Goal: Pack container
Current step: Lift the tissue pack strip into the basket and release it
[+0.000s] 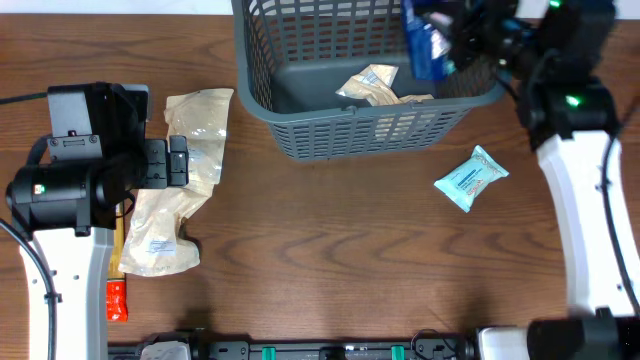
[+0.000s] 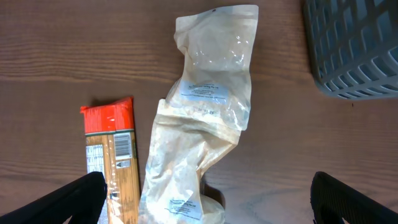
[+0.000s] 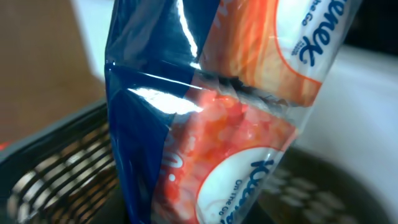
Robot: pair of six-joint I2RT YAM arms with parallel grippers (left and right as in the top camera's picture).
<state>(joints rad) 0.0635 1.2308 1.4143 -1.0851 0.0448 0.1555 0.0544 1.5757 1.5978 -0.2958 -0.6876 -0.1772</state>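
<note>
The right gripper [image 1: 452,40] gripped a blue-and-orange packet [image 1: 420,48] over the right side of the container [image 1: 300,125], mid-placement. Next it needed lowering and release (bare floor lay beside one pale packet [image 1: 372,85]). Left of the container, the left gripper [image 1: 177,160] hung wide open above pale pouches [image 1: 198,125] on the wood-grain table [image 1: 350,260].

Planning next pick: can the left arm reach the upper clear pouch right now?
Likely yes. The left gripper hangs right above the upper clear pouch, fingers open and empty. Nothing blocks it from above; one end overlaps the lower pouch.
</note>
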